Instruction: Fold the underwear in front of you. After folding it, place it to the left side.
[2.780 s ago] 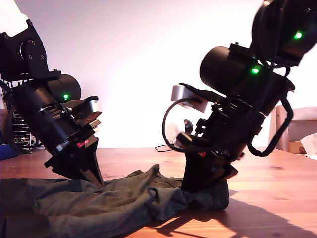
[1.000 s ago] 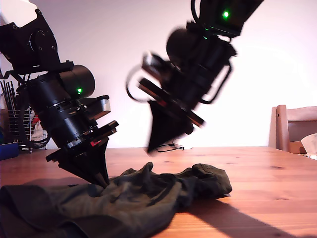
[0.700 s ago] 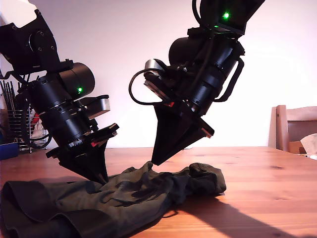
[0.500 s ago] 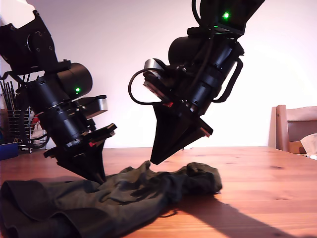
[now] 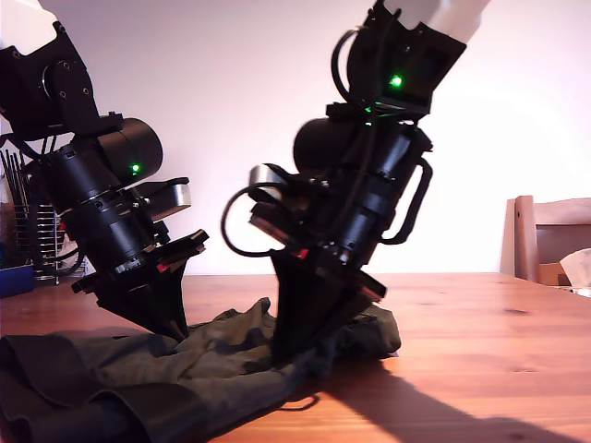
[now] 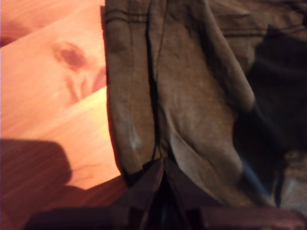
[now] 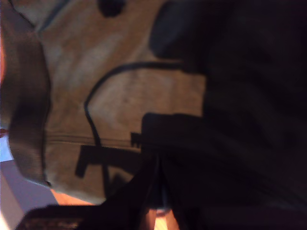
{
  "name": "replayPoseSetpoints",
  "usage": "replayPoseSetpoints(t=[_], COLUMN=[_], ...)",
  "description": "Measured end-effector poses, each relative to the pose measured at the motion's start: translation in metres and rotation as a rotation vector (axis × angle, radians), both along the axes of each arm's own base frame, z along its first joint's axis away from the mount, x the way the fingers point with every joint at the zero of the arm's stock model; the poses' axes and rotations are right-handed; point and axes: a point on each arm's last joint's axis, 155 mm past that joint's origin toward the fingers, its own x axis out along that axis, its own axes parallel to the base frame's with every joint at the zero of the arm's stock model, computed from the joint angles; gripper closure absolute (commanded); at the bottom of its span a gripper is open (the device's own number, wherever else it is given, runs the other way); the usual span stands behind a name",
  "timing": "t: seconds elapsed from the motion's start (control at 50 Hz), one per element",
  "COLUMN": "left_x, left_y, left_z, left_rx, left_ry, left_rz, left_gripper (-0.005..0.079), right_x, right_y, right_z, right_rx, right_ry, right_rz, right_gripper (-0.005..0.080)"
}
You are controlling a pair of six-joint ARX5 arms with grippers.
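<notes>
The dark olive underwear (image 5: 138, 388) lies crumpled on the wooden table (image 5: 480, 332), spread from the exterior view's left edge to the middle. My first gripper (image 5: 177, 329) is the arm on the exterior view's left. It is shut on a pinched ridge of the underwear (image 6: 192, 96) near a stitched hem, fingertips meeting at the cloth (image 6: 162, 165). My second gripper (image 5: 291, 355) is shut, its tip pressed down into the middle of the garment. Its view shows the underwear (image 7: 120, 100) with the thick waistband (image 7: 26, 120) beyond the closed fingers (image 7: 154, 160), half in dark shadow.
A wire rack with utensils (image 5: 28, 249) and a blue object (image 5: 14, 277) stand at the exterior view's far left. A wooden chair back (image 5: 549, 235) and something white (image 5: 579, 268) sit at its right edge. Bare table shows beside the cloth (image 6: 53, 96).
My second gripper let go of the garment's end, lifted, swung toward the exterior view's left and has now come down onto the cloth's middle. The first gripper stayed pinched, dragging cloth slightly left.
</notes>
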Motion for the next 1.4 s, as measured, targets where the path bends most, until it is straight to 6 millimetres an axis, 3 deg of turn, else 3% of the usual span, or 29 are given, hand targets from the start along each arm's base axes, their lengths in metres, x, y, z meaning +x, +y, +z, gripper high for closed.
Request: replayPoseSetpoints(t=[0.12, 0.5, 1.04, 1.4], left_x=[-0.001, -0.013, -0.039, -0.04], left_y=[0.006, 0.027, 0.021, 0.014], left_z=[-0.001, -0.003, -0.003, -0.003], left_rx=[0.0, 0.013, -0.005, -0.032], left_ry=[0.019, 0.114, 0.218, 0.207], left_rz=[0.012, 0.048, 0.018, 0.001], left_gripper=[0.0766, 0.0766, 0.0766, 0.0766], right_x=[0.0, 0.013, 0.06, 0.053], right_y=[-0.002, -0.007, -0.032, -0.031], right_z=[-0.009, -0.01, -0.007, -0.004], right_rx=[-0.033, -0.056, -0.049, -0.04], right_ry=[-0.021, -0.096, -0.22, -0.142], right_rz=[0.02, 0.052, 0.034, -0.04], right_gripper=[0.0765, 0.0765, 0.0765, 0.0765])
